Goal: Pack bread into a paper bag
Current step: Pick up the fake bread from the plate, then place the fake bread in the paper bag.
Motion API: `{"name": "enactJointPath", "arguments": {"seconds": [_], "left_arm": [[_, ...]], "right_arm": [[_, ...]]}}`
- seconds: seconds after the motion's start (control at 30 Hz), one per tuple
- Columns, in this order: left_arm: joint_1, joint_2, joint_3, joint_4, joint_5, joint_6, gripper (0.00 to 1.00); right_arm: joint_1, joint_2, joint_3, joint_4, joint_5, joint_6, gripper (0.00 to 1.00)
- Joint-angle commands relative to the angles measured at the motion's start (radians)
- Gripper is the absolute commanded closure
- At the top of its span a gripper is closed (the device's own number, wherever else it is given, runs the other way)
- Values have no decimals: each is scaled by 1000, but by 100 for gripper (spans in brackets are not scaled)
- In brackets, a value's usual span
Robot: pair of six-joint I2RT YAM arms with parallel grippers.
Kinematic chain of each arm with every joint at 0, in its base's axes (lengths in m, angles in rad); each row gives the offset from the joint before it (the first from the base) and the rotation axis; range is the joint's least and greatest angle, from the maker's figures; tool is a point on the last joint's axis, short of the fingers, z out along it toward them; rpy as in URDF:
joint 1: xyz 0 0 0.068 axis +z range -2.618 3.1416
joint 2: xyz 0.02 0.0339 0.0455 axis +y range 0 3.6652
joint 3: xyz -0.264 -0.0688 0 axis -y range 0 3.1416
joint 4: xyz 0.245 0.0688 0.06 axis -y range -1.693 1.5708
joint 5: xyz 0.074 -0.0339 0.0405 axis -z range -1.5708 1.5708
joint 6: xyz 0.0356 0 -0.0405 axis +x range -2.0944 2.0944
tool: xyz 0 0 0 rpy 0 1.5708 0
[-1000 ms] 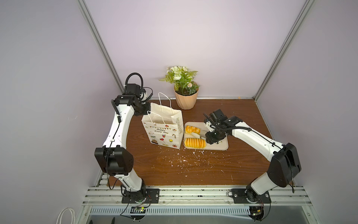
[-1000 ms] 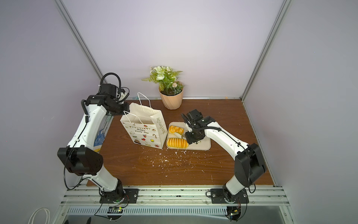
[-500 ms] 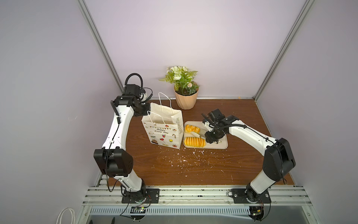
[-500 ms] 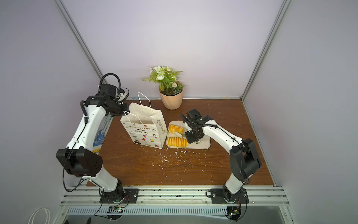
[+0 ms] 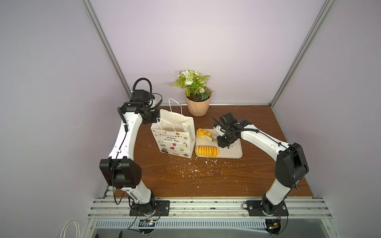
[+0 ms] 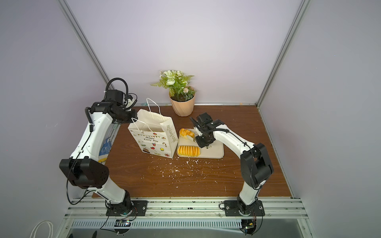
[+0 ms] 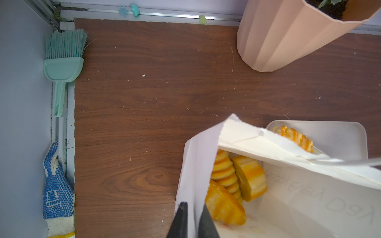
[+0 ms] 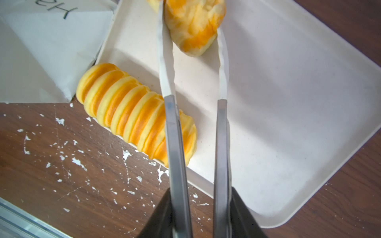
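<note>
The white paper bag (image 5: 175, 136) (image 6: 152, 138) stands open left of the tray. My left gripper (image 7: 193, 206) (image 5: 157, 118) is shut on its rim wall (image 7: 198, 164). Inside lie three golden pieces of bread: a ridged loaf (image 7: 224, 175), a thick round one (image 7: 250, 177) and a third (image 7: 224, 206). My right gripper (image 8: 199, 206) (image 5: 219, 142) is shut on metal tongs (image 8: 173, 134). The tongs' white tips clamp a braided pastry (image 8: 193, 22) (image 5: 203, 133) (image 6: 186, 133) at the tray's corner nearest the bag. A ridged loaf (image 8: 136, 115) (image 5: 206, 151) (image 6: 188, 150) lies on the tray's front edge.
The beige tray (image 5: 233, 152) (image 8: 288, 103) sits right of the bag. A peach flowerpot (image 5: 198, 105) (image 7: 288, 41) stands behind them. White flecks (image 5: 195, 171) litter the wooden table. A teal brush (image 7: 61, 61) and a blue-dotted glove (image 7: 55, 185) lie along the left wall.
The tongs' arms have come together on the braided pastry, and the right arm's elbow has swung inward. The left arm and bag have stayed put.
</note>
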Motion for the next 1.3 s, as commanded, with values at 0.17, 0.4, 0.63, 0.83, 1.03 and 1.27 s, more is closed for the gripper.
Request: {"name": "enactJointPath", "arguments": {"seconds": [0.17,0.4,0.63,0.83,1.03,1.27], "left_arm": [[10,-21,-6,-13,1,4,85],[10,-16,-3,-14,3,3,85],[10,-30,-16,-16,-10,1,85],[10,-44,-22,-19,-21,-1,85],[10,-39,-22,-19,-21,-2,85],[10,-45,-25,-19,-26,-1,84]], "right_arm": [[-5,-87,17,-64,17,-4,89],[-5,-207,98,-173,46,7,90],[-3,-233,320,-244,-82,47,91],[7,-249,416,-262,-99,62,92],[57,-225,526,-314,-115,42,94],[140,-181,614,-336,-114,39,95]]}}
